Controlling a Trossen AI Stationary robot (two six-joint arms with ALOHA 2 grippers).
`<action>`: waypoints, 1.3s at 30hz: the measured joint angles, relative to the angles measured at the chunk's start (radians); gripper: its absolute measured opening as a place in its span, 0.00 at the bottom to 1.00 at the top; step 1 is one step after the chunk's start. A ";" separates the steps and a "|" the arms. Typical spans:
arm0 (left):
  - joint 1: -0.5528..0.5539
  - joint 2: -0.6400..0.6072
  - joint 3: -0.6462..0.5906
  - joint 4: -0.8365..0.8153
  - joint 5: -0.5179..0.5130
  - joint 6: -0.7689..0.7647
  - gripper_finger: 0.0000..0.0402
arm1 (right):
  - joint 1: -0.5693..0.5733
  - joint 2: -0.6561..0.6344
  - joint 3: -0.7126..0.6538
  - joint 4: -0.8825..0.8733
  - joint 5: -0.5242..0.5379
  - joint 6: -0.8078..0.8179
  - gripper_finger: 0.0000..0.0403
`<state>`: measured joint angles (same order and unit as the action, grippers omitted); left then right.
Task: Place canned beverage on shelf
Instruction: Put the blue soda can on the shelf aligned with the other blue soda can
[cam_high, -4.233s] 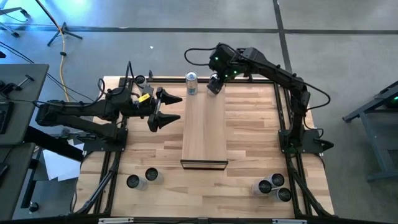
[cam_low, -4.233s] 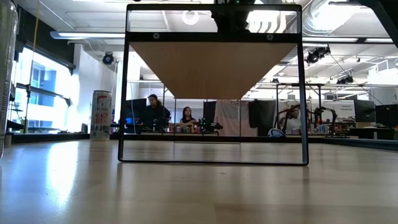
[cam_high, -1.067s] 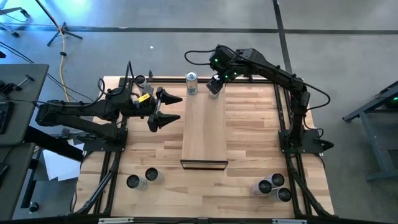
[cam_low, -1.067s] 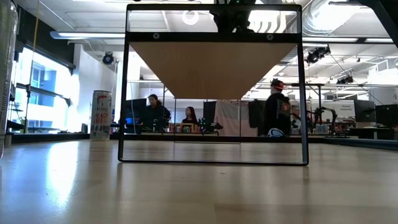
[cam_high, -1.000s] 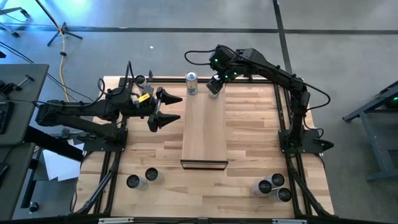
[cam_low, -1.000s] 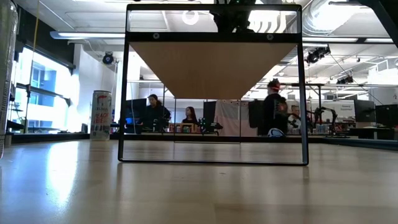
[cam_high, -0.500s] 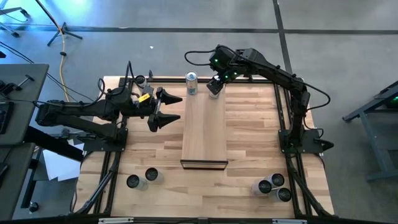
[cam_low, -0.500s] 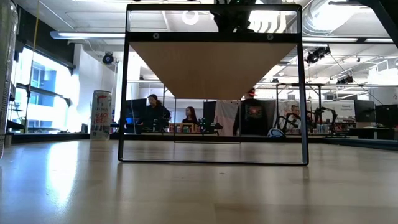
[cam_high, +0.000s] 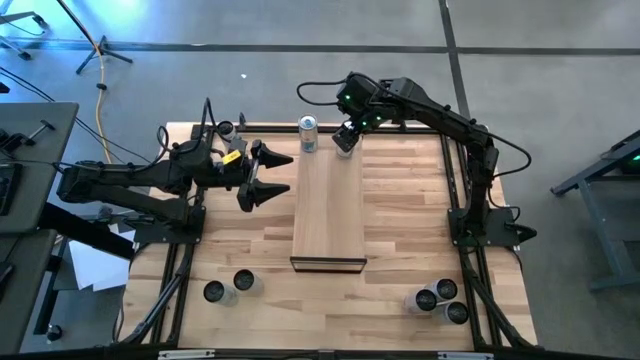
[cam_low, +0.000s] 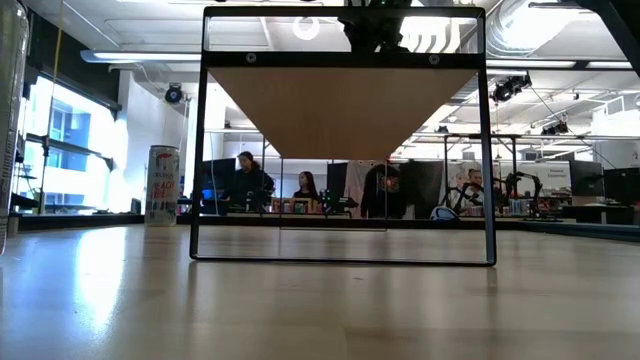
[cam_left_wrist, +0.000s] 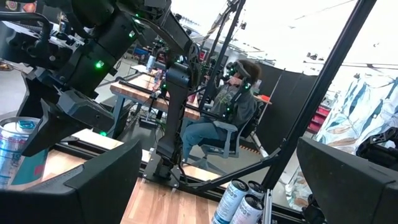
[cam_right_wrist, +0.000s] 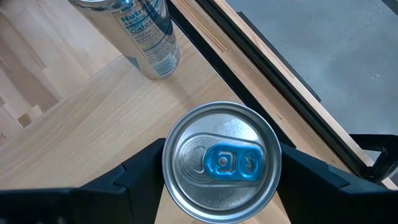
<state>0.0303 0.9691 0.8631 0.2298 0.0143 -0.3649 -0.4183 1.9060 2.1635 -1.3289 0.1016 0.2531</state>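
Observation:
The shelf (cam_high: 330, 215) is a long light-wood platform in the middle of the table. A silver-and-blue can (cam_high: 308, 133) stands upright on its far end. Right beside that can, my right gripper (cam_high: 343, 140) reaches steeply down over the far end and is shut on a second can (cam_right_wrist: 221, 162), which has a silver top and a blue tab. To the left of the shelf, my left gripper (cam_high: 272, 176) hovers wide open and points level at it, with nothing between its fingers. My right gripper pinches the can's round side wall just under the top rim (cam_right_wrist: 166, 163), one finger (cam_right_wrist: 134, 177) on each opposite side. It comes from above, slanting down. The can stays upright over the shelf's far end; whether its base rests on the shelf is hidden.
Two cans (cam_high: 230, 287) stand near the table's near left corner and three (cam_high: 441, 299) near its near right corner. A red-and-white can (cam_low: 163, 185) shows in the low view. The shelf's dark frame (cam_low: 340, 258) stands on the table. People are in the room behind.
Neither arm nor any can has moved. In the room beyond the table a person has walked across behind the shelf, from right to left in the low view.

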 joint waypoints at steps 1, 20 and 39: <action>0.000 0.000 0.000 0.000 0.000 0.000 1.00 | 0.000 0.000 0.000 0.000 0.000 0.000 0.63; 0.000 0.000 0.000 0.000 0.000 -0.002 1.00 | 0.000 0.000 0.000 0.006 0.004 -0.011 0.87; 0.000 0.000 0.000 0.000 0.000 -0.002 1.00 | -0.028 -0.005 0.063 -0.064 -0.083 -0.401 0.88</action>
<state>0.0303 0.9691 0.8631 0.2295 0.0143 -0.3672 -0.4465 1.9015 2.2265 -1.3933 0.0182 -0.1476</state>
